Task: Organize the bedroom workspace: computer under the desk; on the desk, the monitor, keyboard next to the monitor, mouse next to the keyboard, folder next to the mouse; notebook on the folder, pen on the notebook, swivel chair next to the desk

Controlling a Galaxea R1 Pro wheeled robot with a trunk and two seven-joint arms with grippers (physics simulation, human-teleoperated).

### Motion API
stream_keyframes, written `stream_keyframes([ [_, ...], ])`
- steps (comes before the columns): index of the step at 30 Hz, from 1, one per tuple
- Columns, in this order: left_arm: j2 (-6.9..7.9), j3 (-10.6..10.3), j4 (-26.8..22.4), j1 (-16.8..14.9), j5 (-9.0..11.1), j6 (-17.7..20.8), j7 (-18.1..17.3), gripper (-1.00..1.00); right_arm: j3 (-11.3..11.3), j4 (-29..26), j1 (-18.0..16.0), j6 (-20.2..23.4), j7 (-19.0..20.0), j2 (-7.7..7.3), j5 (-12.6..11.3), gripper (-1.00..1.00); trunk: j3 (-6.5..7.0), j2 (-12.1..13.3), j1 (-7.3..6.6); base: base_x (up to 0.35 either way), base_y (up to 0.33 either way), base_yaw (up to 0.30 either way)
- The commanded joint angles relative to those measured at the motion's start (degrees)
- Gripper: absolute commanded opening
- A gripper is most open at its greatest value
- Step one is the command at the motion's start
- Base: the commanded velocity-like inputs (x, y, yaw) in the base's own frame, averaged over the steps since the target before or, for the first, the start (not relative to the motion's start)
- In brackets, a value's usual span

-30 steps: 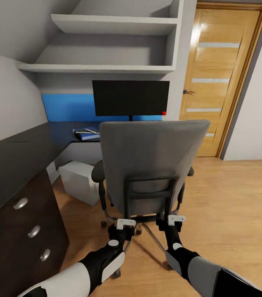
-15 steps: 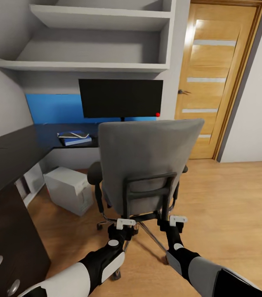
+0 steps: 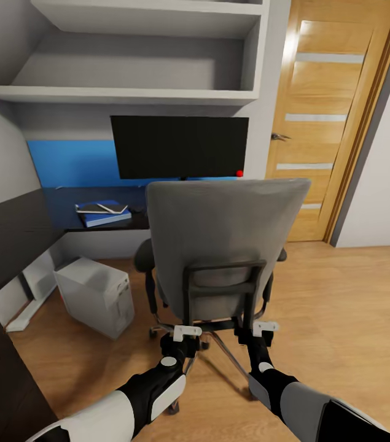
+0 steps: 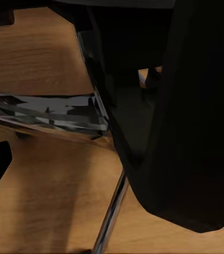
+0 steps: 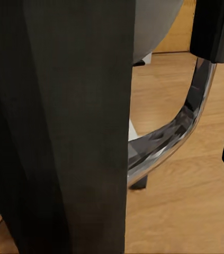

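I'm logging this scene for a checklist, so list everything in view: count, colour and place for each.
swivel chair: one, grey with black frame, centre, back toward the camera
monitor: one, black, on the desk behind the chair
desk: one, glossy black, along the left and the far wall
folder: one, blue, on the desk left of the chair
notebook: one, dark, on the folder
computer: one, light grey, on the floor by the desk
shelves: two, grey, above the monitor
door: one, wooden, right
left gripper: one, white, at the chair's base
right gripper: one, white, at the chair's base
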Motion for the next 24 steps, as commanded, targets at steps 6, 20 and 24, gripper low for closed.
stream_keyframes([
  [6, 0.0, -0.48, -0.05, -0.11, 0.47, -0.7, 0.34, 1.0, 0.49, 0.01, -0.02, -0.01, -0.46, -0.08, -0.16, 1.0, -0.05, -0.02, 0.02, 0.301, 0.055, 0.0],
  [20, 0.0, -0.4, -0.05, -0.11, 0.58, -0.68, 0.37, 1.0, 0.49, 0.56, -0.02, -0.01, -0.46, -0.06, -0.17, 1.0, -0.05, -0.02, 0.02, -0.007, 0.004, 0.0],
  [24, 0.0, -0.39, -0.05, -0.11, 0.58, -0.63, 0.4, 1.0, 0.49, 1.0, -0.02, -0.01, -0.46, -0.04, -0.17, 1.0, -0.05, -0.02, 0.02, -0.298, 0.0, 0.0],
])
